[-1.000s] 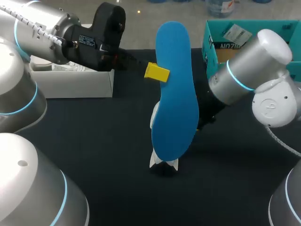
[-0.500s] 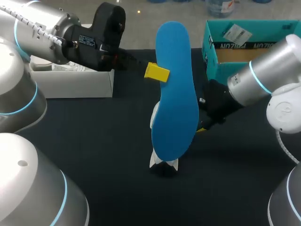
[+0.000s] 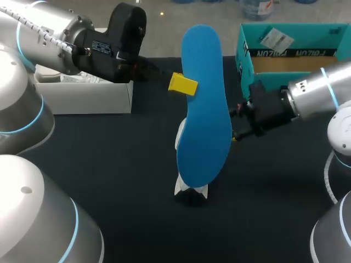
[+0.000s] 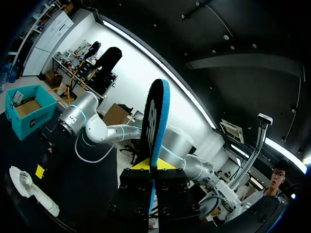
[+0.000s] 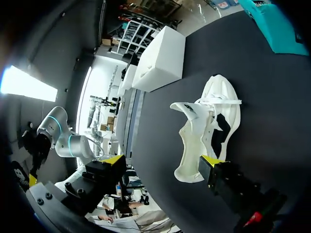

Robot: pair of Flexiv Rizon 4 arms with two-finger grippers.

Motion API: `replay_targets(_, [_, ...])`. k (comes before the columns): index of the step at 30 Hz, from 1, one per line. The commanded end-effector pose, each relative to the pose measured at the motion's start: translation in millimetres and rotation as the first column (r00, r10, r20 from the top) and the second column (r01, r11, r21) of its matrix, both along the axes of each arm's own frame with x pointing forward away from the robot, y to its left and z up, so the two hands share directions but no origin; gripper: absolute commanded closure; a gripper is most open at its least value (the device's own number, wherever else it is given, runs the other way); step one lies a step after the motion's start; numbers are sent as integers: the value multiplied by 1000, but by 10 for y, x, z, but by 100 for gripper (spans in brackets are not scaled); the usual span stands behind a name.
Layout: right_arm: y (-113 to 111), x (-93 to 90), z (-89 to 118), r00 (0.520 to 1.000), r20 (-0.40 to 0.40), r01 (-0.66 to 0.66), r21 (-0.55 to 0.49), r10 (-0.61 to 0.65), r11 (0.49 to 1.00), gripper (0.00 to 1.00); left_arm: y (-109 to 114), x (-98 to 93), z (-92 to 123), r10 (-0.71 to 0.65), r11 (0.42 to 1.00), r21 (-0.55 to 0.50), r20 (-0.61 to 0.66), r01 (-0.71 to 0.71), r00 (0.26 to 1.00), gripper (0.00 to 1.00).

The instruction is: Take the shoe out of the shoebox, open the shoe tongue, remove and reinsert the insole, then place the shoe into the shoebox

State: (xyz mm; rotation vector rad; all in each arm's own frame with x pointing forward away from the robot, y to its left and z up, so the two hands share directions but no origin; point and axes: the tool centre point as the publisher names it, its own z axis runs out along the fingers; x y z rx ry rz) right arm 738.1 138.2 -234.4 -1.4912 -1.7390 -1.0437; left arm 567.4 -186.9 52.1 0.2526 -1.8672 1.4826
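Note:
My left gripper [image 3: 182, 84] is shut on a blue insole [image 3: 204, 109] and holds it upright above the middle of the table. In the left wrist view the insole [image 4: 155, 121] stands edge-on between the yellow fingertips [image 4: 165, 165]. Below it the white shoe [image 3: 192, 190] lies on the black table, mostly hidden by the insole. My right gripper [image 3: 237, 131] sits just right of the insole, partly hidden behind it. The right wrist view shows the right gripper [image 5: 163, 162] open, with the shoe [image 5: 206, 126] ahead of it and the shoe's near end close beside one fingertip [image 5: 210, 163]. The shoe's tongue is pulled up.
The open teal shoebox [image 3: 247, 52] stands at the back right, just behind my right arm. A white box [image 3: 88, 98] sits at the back left under my left arm. It also shows beyond the shoe, white box [image 5: 163, 58].
My right arm has swung out to the right and risen, bringing its black gripper body into view beside the insole. The left arm and insole have stayed still.

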Motion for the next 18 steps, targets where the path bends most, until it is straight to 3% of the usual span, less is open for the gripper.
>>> replay_targets(1, [-314,-188,187,1000,4,15,149,-16,989,0,-17,11,-3,-3,1000,0,0,3,1000,100])
replay_targets(8, [-420,-124,329,1000,0,-10,254,11,967,0,-17,11,-3,-3,1000,0,0,3,1000,100])
replay_targets(18, [-467,-61,390,1000,-22,-12,273,18,962,0,-17,11,-3,-3,1000,0,0,3,1000,100])
